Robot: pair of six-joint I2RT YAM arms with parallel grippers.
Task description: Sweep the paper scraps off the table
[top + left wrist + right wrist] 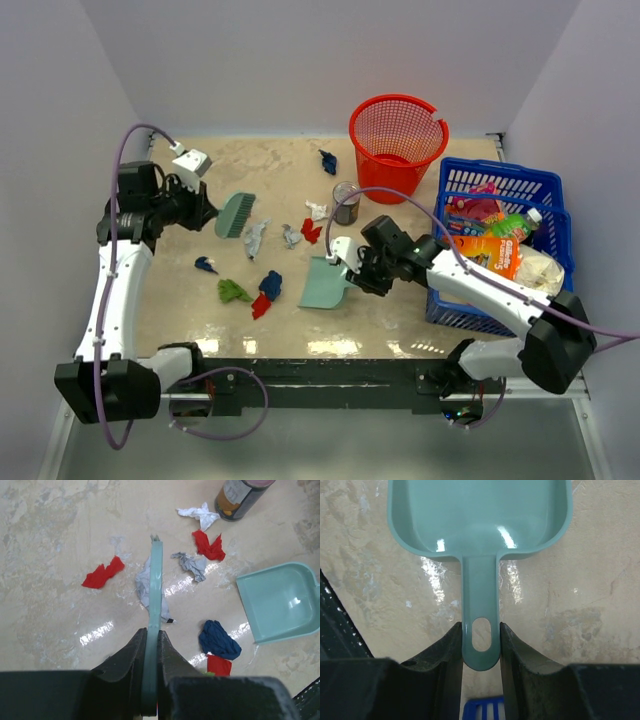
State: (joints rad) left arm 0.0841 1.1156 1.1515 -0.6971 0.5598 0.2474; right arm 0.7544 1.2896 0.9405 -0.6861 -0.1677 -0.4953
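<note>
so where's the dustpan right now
In the top view the dustpan is near the table's middle, its handle in the right gripper, a dark blue scrap just left of it and the tin can behind it.

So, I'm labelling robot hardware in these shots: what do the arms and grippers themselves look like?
Left arm and right arm: white links, black joints, a lilac cable looping along each. Left gripper and right gripper: black, two thick matte fingers.
</note>
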